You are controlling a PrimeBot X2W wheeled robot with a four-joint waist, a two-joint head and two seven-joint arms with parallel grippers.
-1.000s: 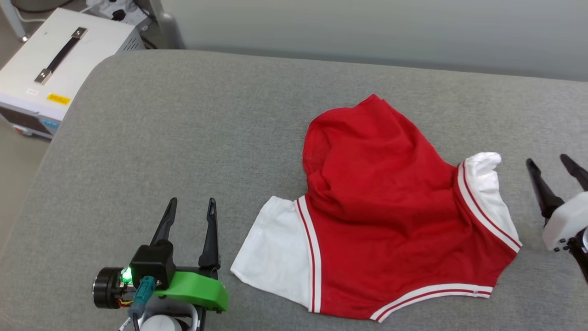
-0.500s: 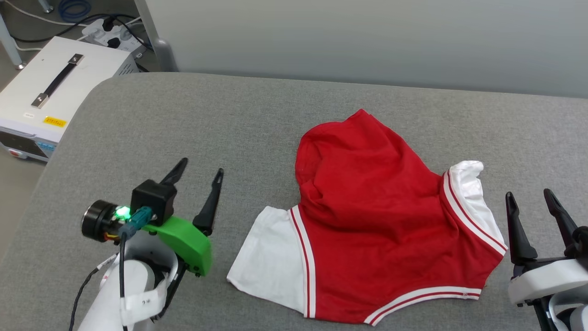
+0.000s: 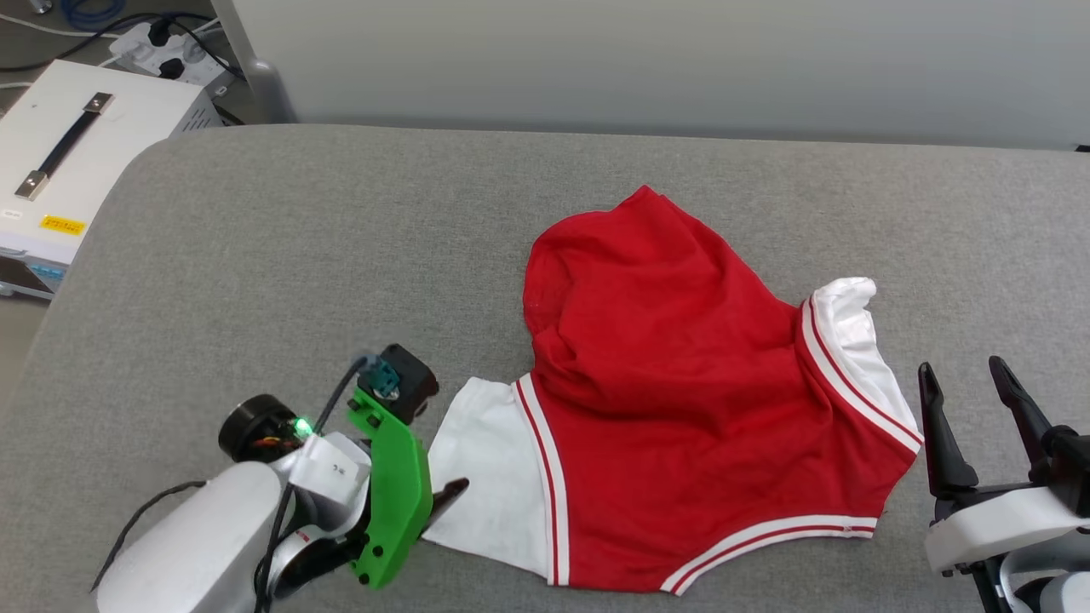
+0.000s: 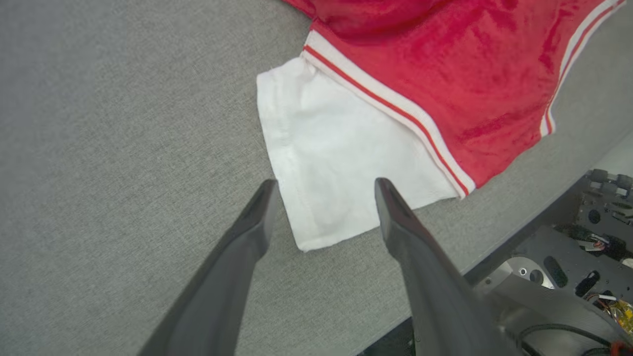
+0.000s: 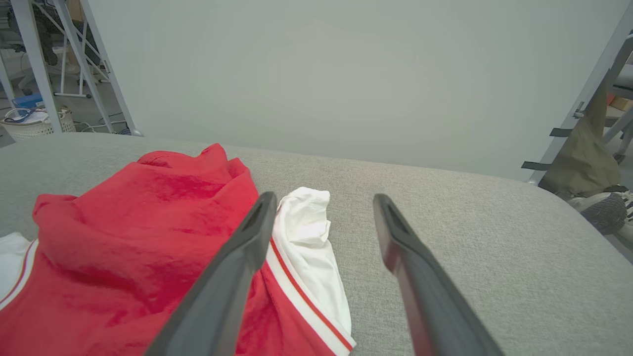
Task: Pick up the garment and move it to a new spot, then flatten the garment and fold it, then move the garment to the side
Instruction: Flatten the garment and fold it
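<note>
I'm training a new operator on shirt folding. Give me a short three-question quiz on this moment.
1. True or false: the left gripper is shut on the garment.
2. Which part of the garment is nearest the left gripper? A red body; B white sleeve; C striped hem.
3. Fill in: the right gripper stands ___, beside the garment.
Key: 1 false; 2 B; 3 open.

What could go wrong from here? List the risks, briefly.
1. The left gripper hangs open over just the corner of the white sleeve. A pinch there may slip off, or lift the garment bunched.
2. The right gripper is open and clear of the other sleeve, so a one-sided lift could twist the cloth.
</note>
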